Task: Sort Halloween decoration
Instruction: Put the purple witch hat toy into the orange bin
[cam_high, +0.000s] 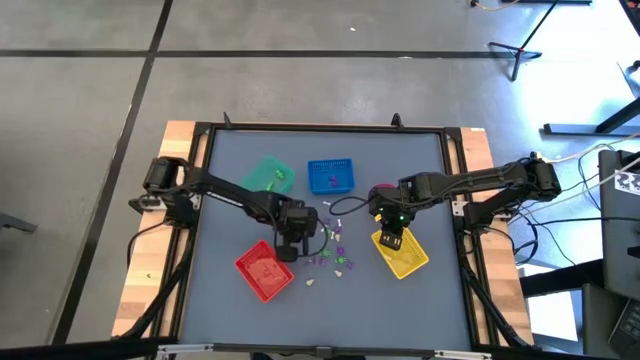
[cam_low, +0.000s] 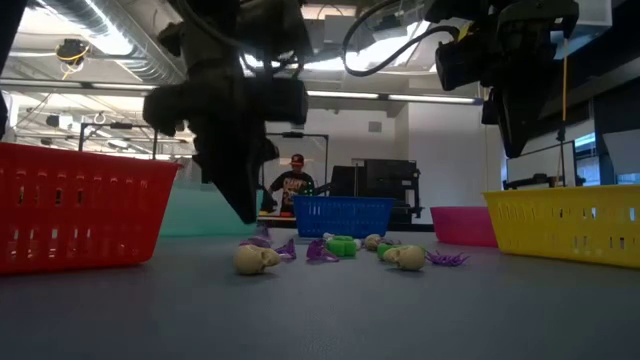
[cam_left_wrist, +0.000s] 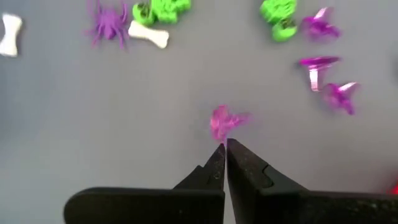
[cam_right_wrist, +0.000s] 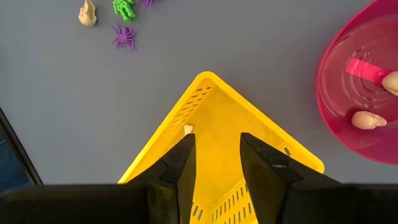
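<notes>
We see a grey tabletop (cam_high: 420, 180) with small plastic trays on it. Going from left to right, the red slotted plastic tray (cam_high: 264, 270) sits near the front edge. The green plastic tray (cam_high: 269, 176) lies behind it, toward the back edge. The blue slotted plastic tray (cam_high: 331, 176) is just to the right of the green one.

Our left gripper (cam_left_wrist: 225, 147) hangs over the middle of the tabletop, between the red tray and the pile of trinkets. Its two dark fingers are pinched tight together. A tiny pink-purple trinket (cam_left_wrist: 225, 122) shows right at their tips. The tips do not grip it; it just lies on the tabletop under them.

The little Halloween trinkets (cam_high: 335, 252) are spread in the middle of the tabletop, toward the front edge. We see purple spiders (cam_left_wrist: 109, 26), white bones (cam_left_wrist: 149, 35), green bits (cam_left_wrist: 278, 18) and pale little skulls (cam_low: 257, 260).

The round pink bowl (cam_right_wrist: 364, 93) sits behind the yellow tray and has a few small pieces inside.

Our right gripper (cam_right_wrist: 216, 152) hangs over the yellow slotted plastic tray (cam_high: 402, 253), near the right edge of the tabletop. Its fingers are spread apart and hold nothing.
</notes>
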